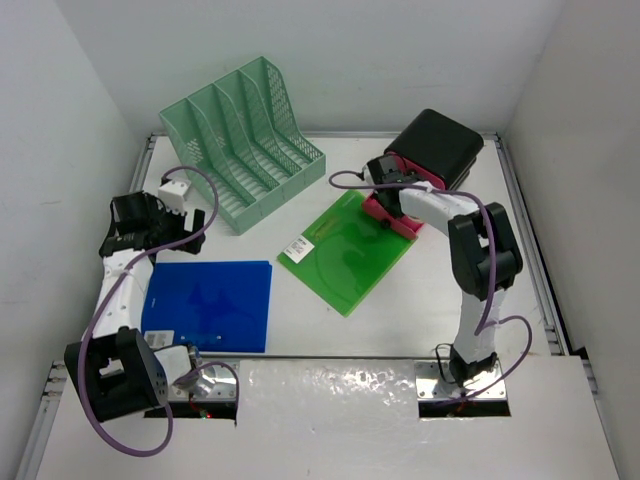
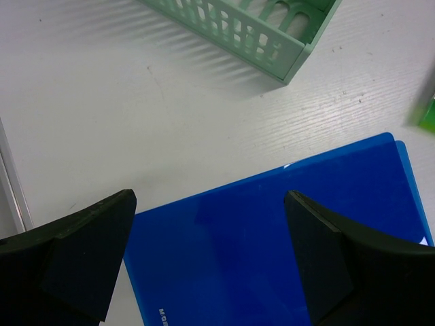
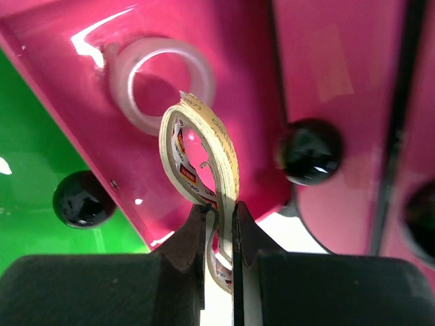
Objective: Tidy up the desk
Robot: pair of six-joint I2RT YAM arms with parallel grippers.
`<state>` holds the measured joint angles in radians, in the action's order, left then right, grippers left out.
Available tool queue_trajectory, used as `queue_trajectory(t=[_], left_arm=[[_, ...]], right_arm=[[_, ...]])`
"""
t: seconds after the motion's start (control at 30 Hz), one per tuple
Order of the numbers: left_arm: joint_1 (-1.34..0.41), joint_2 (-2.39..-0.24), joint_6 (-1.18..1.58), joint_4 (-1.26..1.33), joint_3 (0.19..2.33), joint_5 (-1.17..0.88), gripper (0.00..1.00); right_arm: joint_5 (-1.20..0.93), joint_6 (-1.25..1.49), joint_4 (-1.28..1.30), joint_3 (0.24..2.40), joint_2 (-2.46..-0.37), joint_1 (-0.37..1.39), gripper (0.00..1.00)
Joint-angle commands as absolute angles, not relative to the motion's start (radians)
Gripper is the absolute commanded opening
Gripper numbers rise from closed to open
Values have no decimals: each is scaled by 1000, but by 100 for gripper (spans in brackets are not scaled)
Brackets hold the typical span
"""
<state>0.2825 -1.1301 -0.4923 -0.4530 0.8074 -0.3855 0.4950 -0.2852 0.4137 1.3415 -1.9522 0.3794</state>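
The white desk (image 1: 400,320) carries a blue folder (image 1: 210,305) at the left and a green folder (image 1: 345,255) in the middle. My left gripper (image 1: 150,215) hovers open over the blue folder's (image 2: 272,238) far left corner; in the left wrist view this gripper (image 2: 209,204) has nothing between its jaws. My right gripper (image 1: 385,185) is shut on a squashed cream tape roll (image 3: 204,149), pinched flat at the gripper (image 3: 219,217). Right behind the roll is a pink drawer (image 3: 251,81), where a clear tape ring (image 3: 160,81) lies.
A mint-green mesh file rack (image 1: 245,140) stands at the back left, with its corner (image 2: 272,41) just beyond the blue folder. A black drawer unit stands with its pink drawer pulled out at the back right. Silver rails (image 1: 530,250) and white walls edge the desk.
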Motion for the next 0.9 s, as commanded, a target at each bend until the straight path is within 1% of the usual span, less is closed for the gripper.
queue_trajectory(t=[0.0, 0.17, 0.27, 0.43, 0.53, 0.63, 0.67, 0.87], left_arm=[[281, -1129, -488, -417, 839, -388, 89], [279, -1131, -488, -422, 847, -387, 89], [281, -1132, -489, -426, 850, -385, 89], [279, -1132, -489, -431, 859, -383, 89], [281, -1131, -491, -437, 862, -382, 89], [279, -1131, -494, -437, 861, -379, 89], [281, -1132, -494, -437, 861, -380, 89], [279, -1134, -483, -433, 859, -391, 89]], right_arm=[[419, -275, 322, 1318, -1930, 364, 0], [411, -265, 287, 1299, -1947, 359, 0], [400, -264, 278, 1307, -1956, 350, 10], [330, -250, 262, 1318, -1965, 330, 15], [304, -238, 259, 1312, -1967, 319, 20], [304, -253, 274, 1308, -1968, 318, 48], [304, -256, 287, 1321, -1970, 318, 53], [270, -267, 344, 1338, -1928, 318, 58]])
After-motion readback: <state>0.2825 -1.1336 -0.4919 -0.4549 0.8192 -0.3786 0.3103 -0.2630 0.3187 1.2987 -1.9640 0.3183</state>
